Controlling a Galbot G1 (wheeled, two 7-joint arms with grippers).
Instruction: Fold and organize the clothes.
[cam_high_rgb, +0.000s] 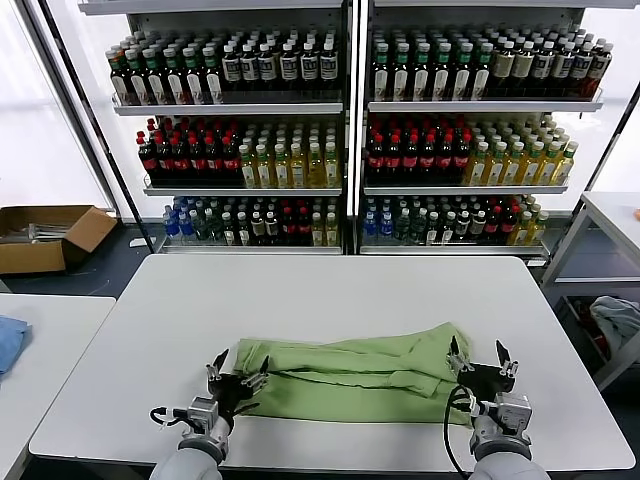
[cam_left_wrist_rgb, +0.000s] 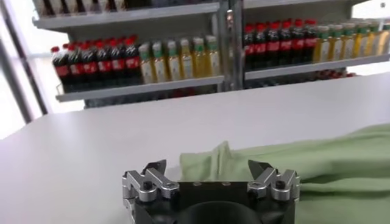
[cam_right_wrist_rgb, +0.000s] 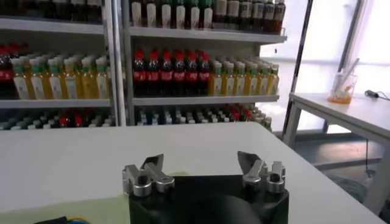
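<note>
Green polo shirt (cam_high_rgb: 365, 368), folded into a long band, lying flat across near half of white table (cam_high_rgb: 330, 300). Left gripper (cam_high_rgb: 236, 372) at band's left end, jaws spread apart, holding nothing. Right gripper (cam_high_rgb: 481, 362) at band's right end, jaws likewise apart, empty. Beyond table: shelving (cam_high_rgb: 350, 120) stocked with bottles. Far left: cardboard box (cam_high_rgb: 45, 235) and blue cloth (cam_high_rgb: 10, 340).

Green polo shirt (cam_high_rgb: 360, 372) folded lengthwise on white counter (cam_high_rgb: 300, 300)

The light green garment lies flat near the counter's front edge — a long, wrinkled band running left to right, layers doubled over, one rumpled end toward the left — soft fabric, loosely creased.
</note>
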